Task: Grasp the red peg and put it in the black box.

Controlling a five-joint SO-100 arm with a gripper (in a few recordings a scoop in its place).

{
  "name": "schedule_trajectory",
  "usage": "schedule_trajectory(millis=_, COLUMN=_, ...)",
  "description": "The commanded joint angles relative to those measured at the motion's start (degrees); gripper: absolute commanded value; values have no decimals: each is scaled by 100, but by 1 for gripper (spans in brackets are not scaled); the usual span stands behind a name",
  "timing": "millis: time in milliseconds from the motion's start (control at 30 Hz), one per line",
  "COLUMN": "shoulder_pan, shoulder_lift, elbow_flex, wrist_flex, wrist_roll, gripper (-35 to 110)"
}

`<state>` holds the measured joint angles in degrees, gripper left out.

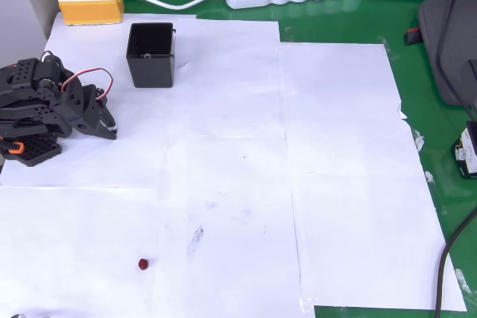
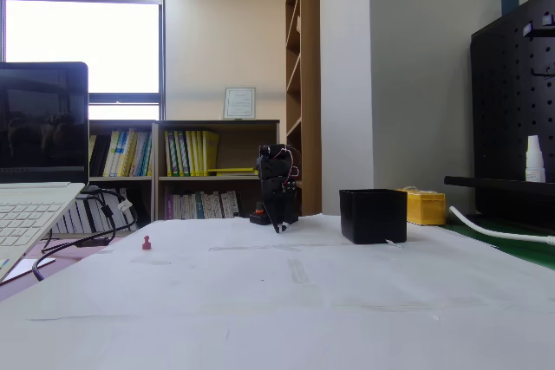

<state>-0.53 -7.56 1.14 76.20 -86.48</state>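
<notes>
White paper sheets (image 1: 223, 147) cover most of the green table (image 1: 350, 27). The folded black arm (image 1: 45, 106) sits at the left edge in the overhead view, its gripper (image 1: 110, 128) pointing down at the paper; I cannot tell whether the jaws are open or closed. The black box (image 1: 151, 55) stands upright near the far left corner, just beside a yellow block (image 1: 91, 3). The red peg (image 1: 143, 264) lies alone on the paper near the near left corner, well apart from box and gripper.

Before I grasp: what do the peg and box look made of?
Red peg: likely plastic or painted wood; it looks dull dark red, but is too small to tell. Black box: looks like thin moulded plastic with a faint sheen, going by its slim, even walls and hollow inside.
</notes>
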Motion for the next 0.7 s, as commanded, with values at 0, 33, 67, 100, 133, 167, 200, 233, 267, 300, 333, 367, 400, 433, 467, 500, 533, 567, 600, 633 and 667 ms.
schedule_trajectory(millis=0, shoulder_pan=26, shoulder_lift=-650, elbow_flex=-466, wrist_flex=475, wrist_roll=325, gripper=0)
schedule_trajectory(millis=33, shoulder_pan=26, shoulder_lift=-650, elbow_flex=-466, wrist_flex=475, wrist_roll=325, gripper=0)
schedule_trajectory(millis=67, shoulder_pan=26, shoulder_lift=-650, elbow_flex=-466, wrist_flex=475, wrist_roll=325, gripper=0)
schedule_trajectory(millis=100, shoulder_pan=26, shoulder_lift=-650, elbow_flex=-466, wrist_flex=475, wrist_roll=325, gripper=0)
schedule_trajectory(millis=133, shoulder_pan=26, shoulder_lift=-650, elbow_flex=-466, wrist_flex=475, wrist_roll=325, gripper=0)
schedule_trajectory(millis=167, shoulder_pan=26, shoulder_lift=-650, elbow_flex=-466, wrist_flex=475, wrist_roll=325, gripper=0)
schedule_trajectory(millis=200, shoulder_pan=26, shoulder_lift=-650, elbow_flex=-466, wrist_flex=475, wrist_roll=325, gripper=0)
schedule_trajectory(millis=233, shoulder_pan=26, shoulder_lift=-650, elbow_flex=-466, wrist_flex=475, wrist_roll=325, gripper=0)
schedule_trajectory(millis=267, shoulder_pan=26, shoulder_lift=-650, elbow_flex=-466, wrist_flex=475, wrist_roll=325, gripper=0)
schedule_trajectory(millis=300, shoulder_pan=26, shoulder_lift=-650, elbow_flex=-466, wrist_flex=475, wrist_roll=343, gripper=0)
schedule_trajectory(millis=333, shoulder_pan=26, shoulder_lift=-650, elbow_flex=-466, wrist_flex=475, wrist_roll=369, gripper=0)
schedule_trajectory(millis=367, shoulder_pan=26, shoulder_lift=-650, elbow_flex=-466, wrist_flex=475, wrist_roll=396, gripper=0)
schedule_trajectory(millis=400, shoulder_pan=26, shoulder_lift=-650, elbow_flex=-466, wrist_flex=475, wrist_roll=448, gripper=0)
schedule_trajectory(millis=433, shoulder_pan=26, shoulder_lift=-650, elbow_flex=-466, wrist_flex=475, wrist_roll=501, gripper=0)
schedule_trajectory(millis=467, shoulder_pan=18, shoulder_lift=-650, elbow_flex=-466, wrist_flex=466, wrist_roll=536, gripper=0)
schedule_trajectory(millis=500, shoulder_pan=9, shoulder_lift=-650, elbow_flex=-466, wrist_flex=457, wrist_roll=545, gripper=0)
schedule_trajectory(millis=533, shoulder_pan=0, shoulder_lift=-650, elbow_flex=-466, wrist_flex=457, wrist_roll=545, gripper=0)
schedule_trajectory(millis=567, shoulder_pan=9, shoulder_lift=-650, elbow_flex=-466, wrist_flex=457, wrist_roll=519, gripper=0)
schedule_trajectory(millis=600, shoulder_pan=9, shoulder_lift=-650, elbow_flex=-466, wrist_flex=457, wrist_roll=519, gripper=0)
schedule_trajectory(millis=633, shoulder_pan=-9, shoulder_lift=-650, elbow_flex=-466, wrist_flex=448, wrist_roll=519, gripper=0)
schedule_trajectory(millis=667, shoulder_pan=-9, shoulder_lift=-650, elbow_flex=-466, wrist_flex=439, wrist_roll=519, gripper=0)
